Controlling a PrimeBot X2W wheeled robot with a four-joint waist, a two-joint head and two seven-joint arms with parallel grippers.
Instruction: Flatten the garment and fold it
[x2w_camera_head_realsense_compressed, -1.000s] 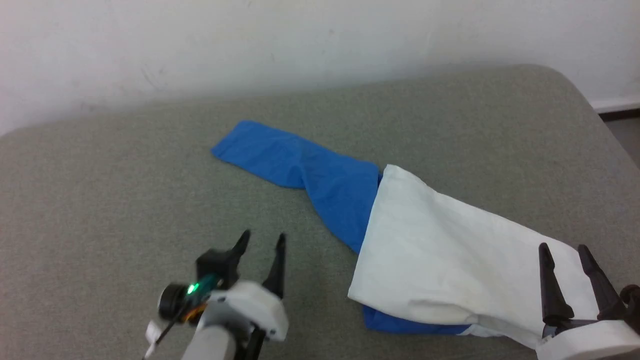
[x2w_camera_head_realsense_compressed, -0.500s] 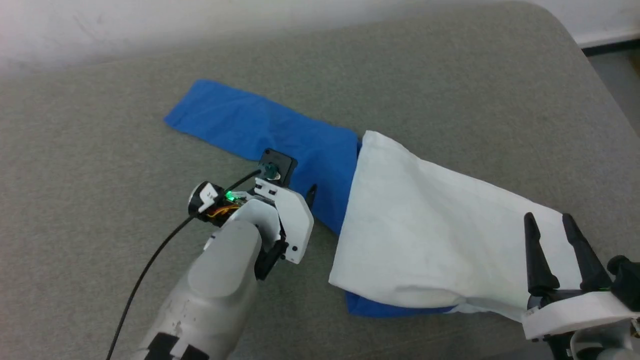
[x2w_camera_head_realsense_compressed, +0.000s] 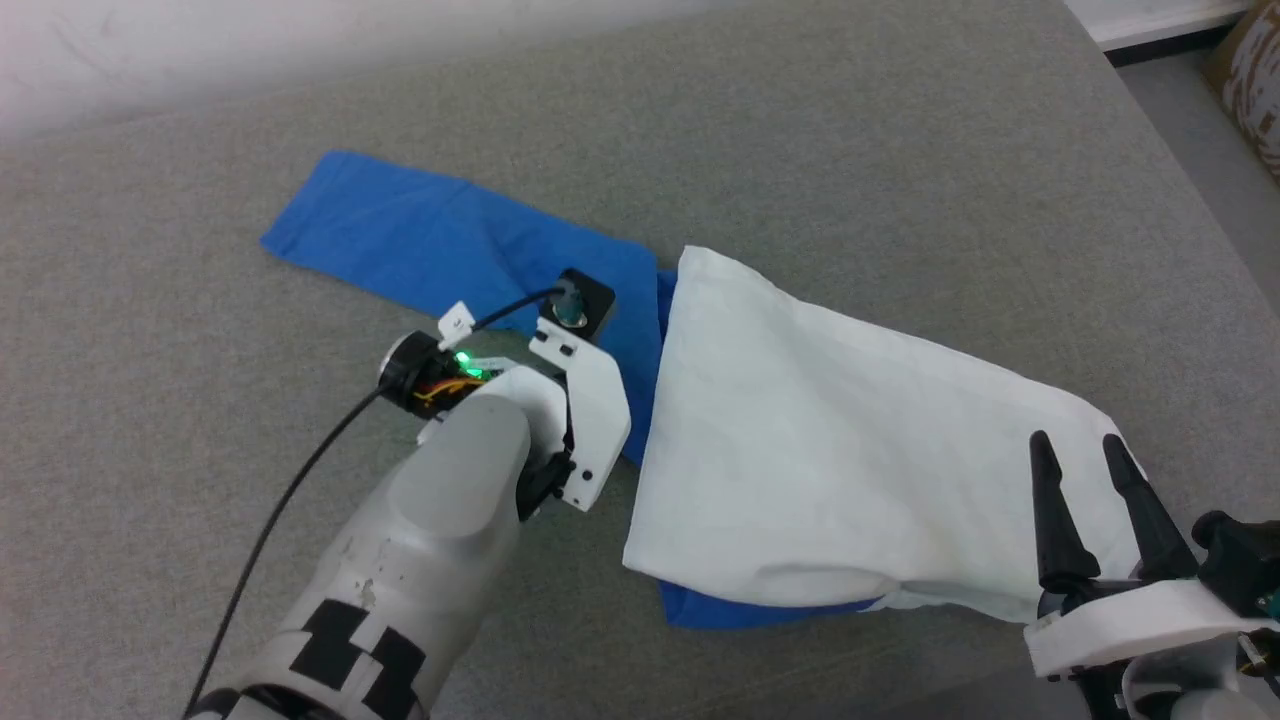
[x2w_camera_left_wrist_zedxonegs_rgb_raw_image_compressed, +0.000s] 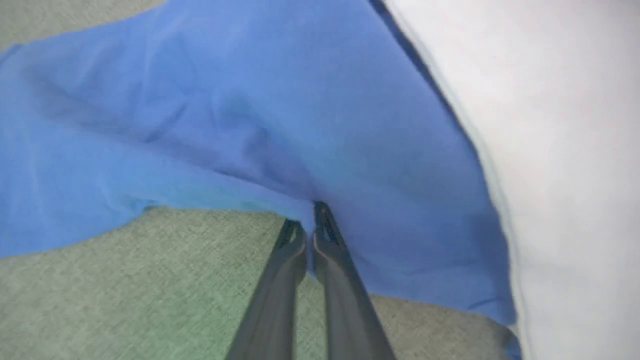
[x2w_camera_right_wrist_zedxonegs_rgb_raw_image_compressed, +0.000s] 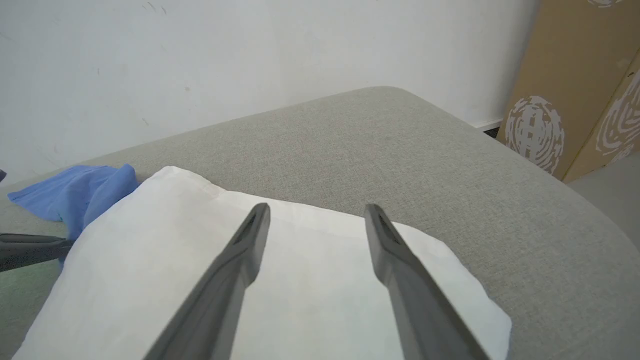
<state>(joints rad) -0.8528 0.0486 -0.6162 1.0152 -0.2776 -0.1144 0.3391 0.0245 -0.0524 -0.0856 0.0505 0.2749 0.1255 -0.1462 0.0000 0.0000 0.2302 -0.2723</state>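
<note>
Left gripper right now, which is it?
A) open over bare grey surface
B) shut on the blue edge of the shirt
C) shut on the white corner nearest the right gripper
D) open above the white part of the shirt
B: in the left wrist view the left gripper has both fingers pressed together at the edge of the blue part of the shirt, and the cloth puckers toward their tips.

In the head view the left gripper (x2w_camera_left_wrist_zedxonegs_rgb_raw_image_compressed: 307, 225) lies hidden under its own wrist housing (x2w_camera_head_realsense_compressed: 590, 400). The garment (x2w_camera_head_realsense_compressed: 850, 440) folds white over blue, covering the lower layer except for a blue strip (x2w_camera_head_realsense_compressed: 760, 608). The left wrist view is soft and cuts the cloth off at top and right. How much cloth sits between the closed fingers cannot be told.
</note>
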